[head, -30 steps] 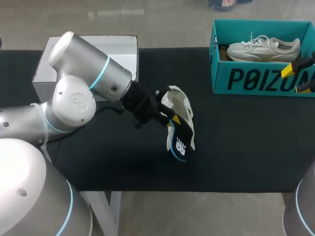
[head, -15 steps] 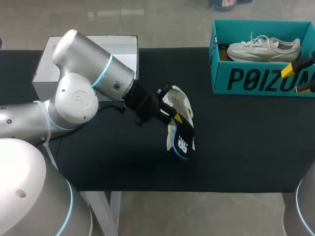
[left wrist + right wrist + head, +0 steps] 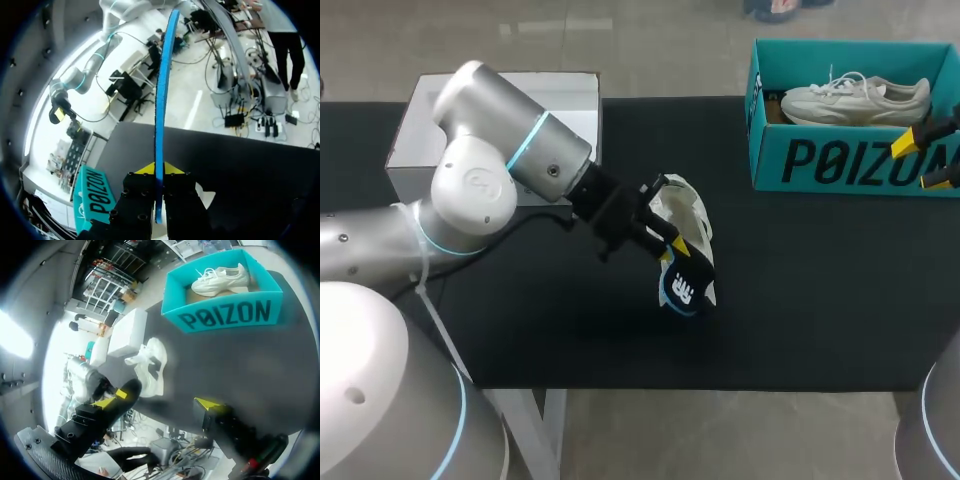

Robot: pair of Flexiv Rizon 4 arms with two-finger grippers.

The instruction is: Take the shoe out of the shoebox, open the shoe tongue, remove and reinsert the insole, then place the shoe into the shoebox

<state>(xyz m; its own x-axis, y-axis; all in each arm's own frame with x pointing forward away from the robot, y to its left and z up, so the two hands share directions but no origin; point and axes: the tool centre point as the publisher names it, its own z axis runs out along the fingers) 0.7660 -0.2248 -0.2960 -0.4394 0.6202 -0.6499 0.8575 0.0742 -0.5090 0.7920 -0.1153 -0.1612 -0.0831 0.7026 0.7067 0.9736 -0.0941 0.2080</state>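
Note:
A white shoe [image 3: 692, 212] [image 3: 150, 362] lies on the black table [image 3: 820, 300] near the middle, also seen ahead of my right gripper. My left gripper [image 3: 670, 245] hangs just over its near side, shut on a black insole [image 3: 686, 282] with a blue edge. In the left wrist view the insole [image 3: 161, 100] stands edge-on between the yellow tips of my left gripper [image 3: 159, 170]. The teal shoebox [image 3: 840, 160] at the back right holds a second white shoe [image 3: 855, 100]. My right gripper [image 3: 925, 160] stays open at the box's front right, nothing between its fingers [image 3: 160, 401].
A white box [image 3: 500, 120] sits at the back left, behind my left arm's elbow. In the right wrist view the white box [image 3: 125, 332] stands beyond the loose shoe, and the shoebox [image 3: 225, 315] is farther ahead with bare black table between.
My left arm's elbow has shifted a little to the right. The held insole has turned slightly, and its lower end has come up a bit. The right gripper has not moved.

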